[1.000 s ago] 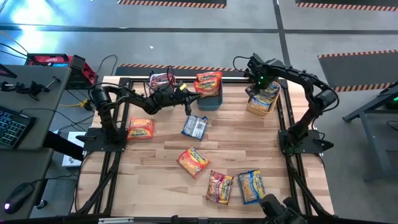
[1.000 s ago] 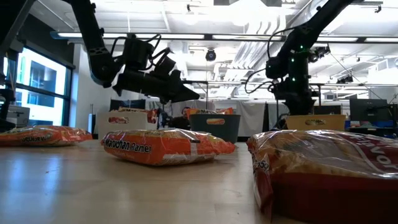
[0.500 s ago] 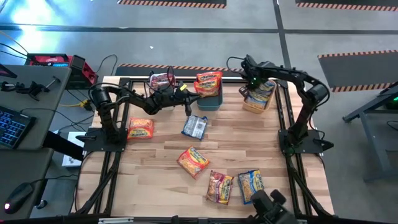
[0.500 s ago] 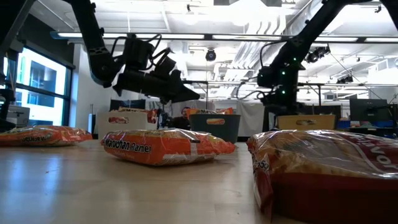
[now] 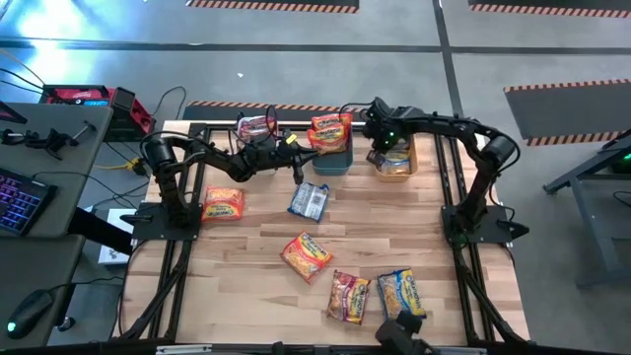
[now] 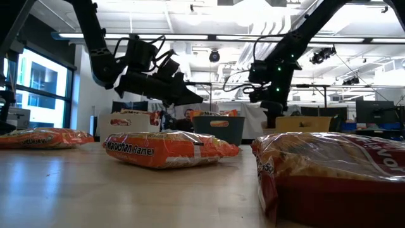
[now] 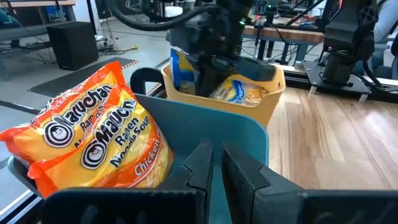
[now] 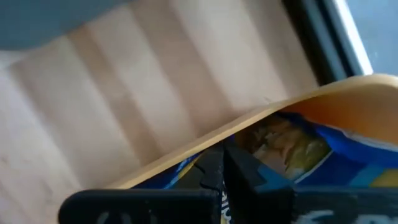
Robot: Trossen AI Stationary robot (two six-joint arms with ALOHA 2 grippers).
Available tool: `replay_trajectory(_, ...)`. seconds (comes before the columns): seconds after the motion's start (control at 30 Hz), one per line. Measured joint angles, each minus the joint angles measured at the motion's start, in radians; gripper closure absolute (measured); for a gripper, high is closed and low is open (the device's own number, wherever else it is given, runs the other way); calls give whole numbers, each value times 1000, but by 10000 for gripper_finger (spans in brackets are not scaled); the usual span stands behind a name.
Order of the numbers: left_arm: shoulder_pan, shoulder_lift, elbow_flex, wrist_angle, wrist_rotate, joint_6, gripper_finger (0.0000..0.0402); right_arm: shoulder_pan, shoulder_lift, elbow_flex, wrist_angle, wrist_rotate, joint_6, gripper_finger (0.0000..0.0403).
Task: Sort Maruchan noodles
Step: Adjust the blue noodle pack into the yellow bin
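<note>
My right jaws (image 5: 378,144) have just closed on the left rim of the orange bin (image 5: 396,170), dragging it left toward the teal bin (image 5: 333,161). Blue packets (image 7: 239,93) ride inside; loose packets (image 5: 307,254) wait on the worktop (image 5: 394,237). My left jaws (image 5: 299,174), together, hover beside the teal bin. Whether I pinch rim alone is hidden.

Five crinkly Maruchan noodles packets (image 5: 307,254) are scattered flat across the frame's middle and lower part; others are piled at upper centre.
</note>
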Motion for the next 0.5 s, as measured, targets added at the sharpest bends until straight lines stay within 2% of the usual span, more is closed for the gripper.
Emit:
replay_trajectory(0.17, -2, 0, 0, -4, 0, 0, 381, 36, -15, 0, 6, 57, 7, 402)
replay_trajectory(0.27, -5, 0, 0, -7, 0, 1, 381, 13, -35, 1, 6, 101, 47, 403)
replay_trajectory(0.5, -5, 0, 0, -7, 0, 2, 381, -59, -64, 17, -44, 55, 116, 395)
